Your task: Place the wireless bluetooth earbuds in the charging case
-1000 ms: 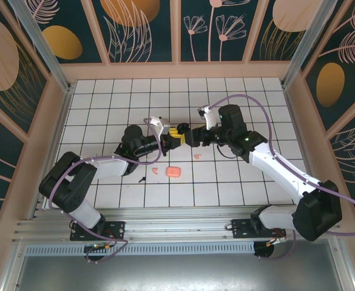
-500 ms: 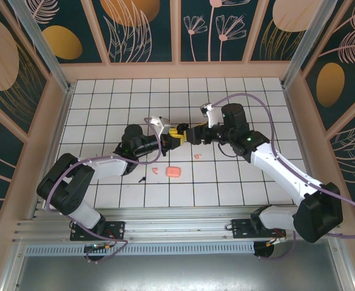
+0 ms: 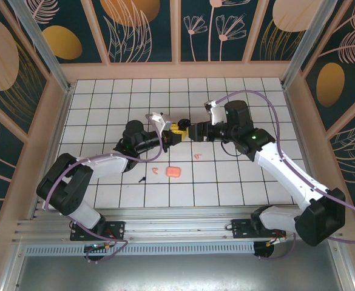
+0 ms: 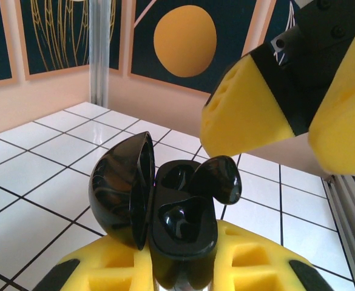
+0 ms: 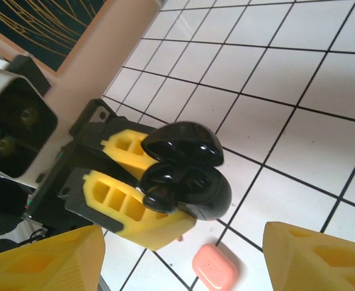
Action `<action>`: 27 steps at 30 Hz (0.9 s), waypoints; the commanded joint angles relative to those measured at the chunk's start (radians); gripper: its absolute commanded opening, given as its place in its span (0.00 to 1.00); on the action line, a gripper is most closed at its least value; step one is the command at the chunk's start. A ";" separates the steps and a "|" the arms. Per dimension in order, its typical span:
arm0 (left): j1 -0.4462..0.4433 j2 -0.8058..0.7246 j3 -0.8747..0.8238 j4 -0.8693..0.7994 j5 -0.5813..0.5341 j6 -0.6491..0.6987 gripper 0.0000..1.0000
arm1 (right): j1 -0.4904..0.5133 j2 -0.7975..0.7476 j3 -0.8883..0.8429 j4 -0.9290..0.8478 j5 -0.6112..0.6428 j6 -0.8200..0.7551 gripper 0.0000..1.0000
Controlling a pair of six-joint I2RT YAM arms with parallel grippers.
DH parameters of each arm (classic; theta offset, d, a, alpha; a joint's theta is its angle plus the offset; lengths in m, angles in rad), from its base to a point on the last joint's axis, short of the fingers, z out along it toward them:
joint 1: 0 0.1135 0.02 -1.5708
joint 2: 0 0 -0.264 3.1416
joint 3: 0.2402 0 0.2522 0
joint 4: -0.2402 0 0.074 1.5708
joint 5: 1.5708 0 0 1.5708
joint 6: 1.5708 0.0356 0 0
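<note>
While my left pincer [image 3: 176,129] is clamped tight on the black charging case [image 4: 180,227], I've got it held up over the middle of the white tiled table [image 3: 244,182]. Lid [image 4: 121,188] is swung open to the left in my left wrist view, and the base sits wedged between my yellow fingers [image 4: 98,270]. One black earbud [image 4: 218,177] is perched in the right-hand well of the case, its head standing proud of the rim rather than flush.

My right pincer [image 3: 190,130] faces the case from the right, just beside it, jaws spread wide and nothing between them. Its yellow tips hang over the case's right side, close but apart from it.

Down on the tiles, nearer to me, lies the pink charging case [image 3: 173,172], closed. The right pink earbud [image 3: 197,156] lies a little right of it and farther off, and the left pink earbud [image 3: 155,170] just left of it. Further left and nearer is a tiny black speck [image 3: 142,179], too small for me to say what it is.
</note>
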 commanded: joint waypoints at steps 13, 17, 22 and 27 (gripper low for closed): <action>0.002 0.011 0.022 0.031 0.011 -0.007 0.08 | 0.006 0.063 0.076 -0.011 -0.015 0.019 0.72; 0.003 0.016 0.029 0.032 0.014 -0.007 0.08 | 0.006 0.070 0.070 -0.030 0.002 0.011 0.72; 0.002 0.014 0.030 0.033 0.016 -0.008 0.08 | 0.003 0.062 0.069 -0.047 0.034 -0.003 0.71; 0.002 0.011 0.030 0.034 0.016 -0.010 0.08 | -0.014 0.047 0.050 -0.045 0.036 -0.003 0.71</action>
